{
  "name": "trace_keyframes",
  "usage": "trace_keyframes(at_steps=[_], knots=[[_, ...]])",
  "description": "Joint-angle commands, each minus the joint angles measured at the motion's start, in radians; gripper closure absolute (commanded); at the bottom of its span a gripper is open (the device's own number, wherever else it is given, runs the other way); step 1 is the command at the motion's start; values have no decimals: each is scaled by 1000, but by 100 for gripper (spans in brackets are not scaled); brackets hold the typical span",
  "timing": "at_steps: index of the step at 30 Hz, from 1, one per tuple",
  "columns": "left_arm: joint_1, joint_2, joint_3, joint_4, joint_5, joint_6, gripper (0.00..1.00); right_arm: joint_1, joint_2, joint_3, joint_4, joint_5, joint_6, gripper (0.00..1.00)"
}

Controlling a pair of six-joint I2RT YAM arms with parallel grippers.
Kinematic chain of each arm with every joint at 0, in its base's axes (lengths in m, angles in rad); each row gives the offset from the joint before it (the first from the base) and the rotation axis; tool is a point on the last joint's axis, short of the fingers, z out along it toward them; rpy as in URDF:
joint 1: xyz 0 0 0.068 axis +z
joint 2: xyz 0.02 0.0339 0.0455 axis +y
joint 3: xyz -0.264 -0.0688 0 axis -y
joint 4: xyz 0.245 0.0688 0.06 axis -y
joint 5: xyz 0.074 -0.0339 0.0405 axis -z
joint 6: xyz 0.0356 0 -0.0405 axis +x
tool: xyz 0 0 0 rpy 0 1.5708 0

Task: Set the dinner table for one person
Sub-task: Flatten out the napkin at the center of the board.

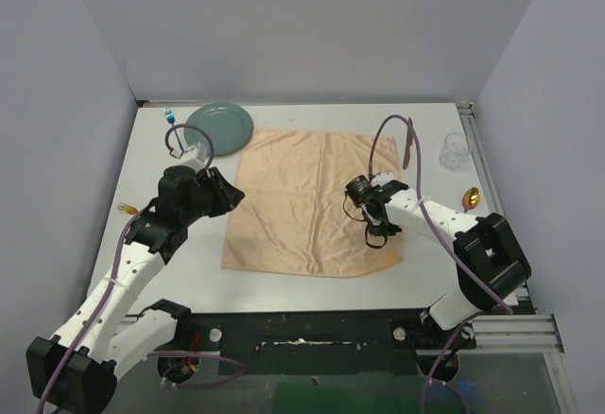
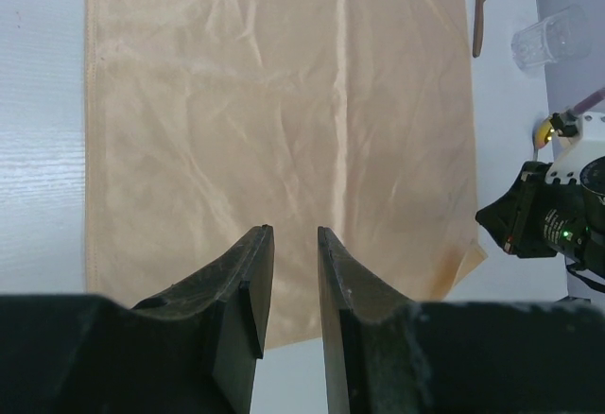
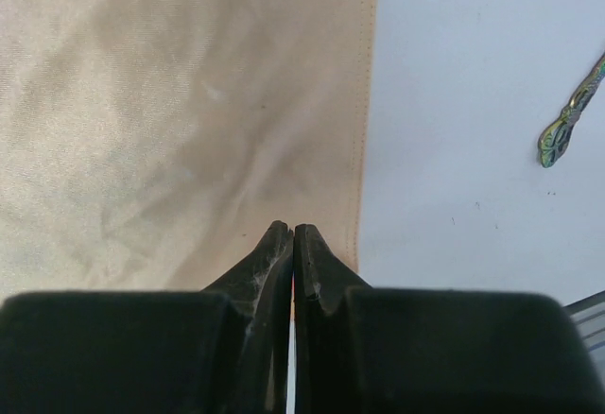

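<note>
Since the peach-orange square cloth (image 1: 302,197) lies spread at the middle of the large flat white rectangular dinner table (image 1: 198,277) with aluminium rails, which fills the top view beneath both arms, the step in hand is judged to be straightening that cloth; the round pale-green plate (image 1: 219,123) is the likely first item to set on it. Position: the plate sits in the upper left of the top view on bare tabletop, its rim just beside the cloth's upper left corner; whether the two touch cannot be determined. Governing relation: the plate lies toward the top of that frame from the left gripper (image 2: 295,234), near it; the right gripper (image 3: 292,230) stands over the right-hand part of the cloth, well apart from the plate with the cloth between them; the left arm is therefore the nearer. Being round, the plate offers no long axis; the approach is judged a matter of reaching its rim. Left gripper: fingers partly parted, nothing between them. Right gripper: fingers pressed together above the cloth close to its hemmed edge; no object is seen in them. Noted at the upper right of the top view: a slim brown utensil (image 1: 408,145) and a clear glass tumbler (image 1: 455,149); both lie nearer the right arm.
</note>
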Motion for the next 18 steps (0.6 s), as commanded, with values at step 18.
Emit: trace_keyframes(at_steps=[18], knots=[[16,-29,36,-13,-47,47,77,96,34,-42,-168,-171,-25,95]])
